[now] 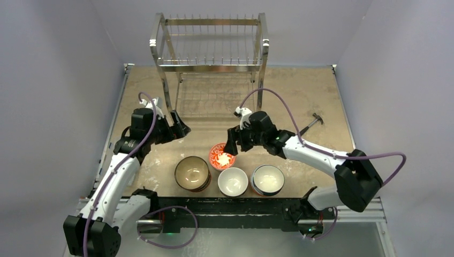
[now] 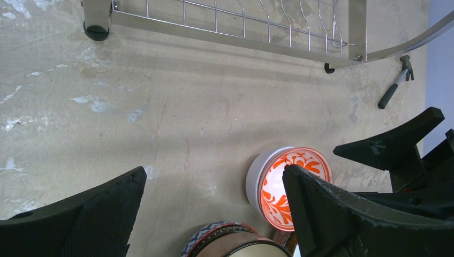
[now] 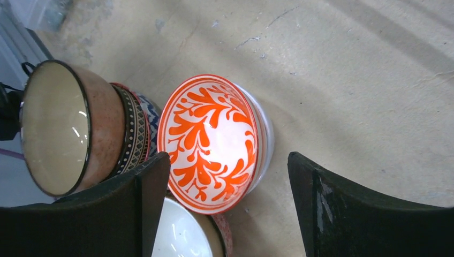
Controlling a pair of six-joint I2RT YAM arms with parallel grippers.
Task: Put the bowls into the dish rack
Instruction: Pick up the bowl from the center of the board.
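**Orange-patterned bowl lies between the spread right jaws**

The right gripper (image 3: pixel 227 166) is held over the orange-patterned bowl (image 1: pixel 221 157) with its jaws spread. In the right wrist view the bowl sits in the gap between them. One finger is at the rim on the side of the stacked brown bowl (image 3: pixel 64 126), and the other stands apart from the white outer wall. No pinch is seen yet.

The bowl is round, so no long axis has to be matched. Its mouth appears tipped toward this gripper, so a grip across the rim is judged the likely need.

The left gripper (image 1: pixel 181 128) is also spread and holds nothing. It is farther from the bowl, so the right arm is the nearer one. The dish rack (image 1: pixel 211 67) stands beyond both sets of jaws, with nothing seen in it.
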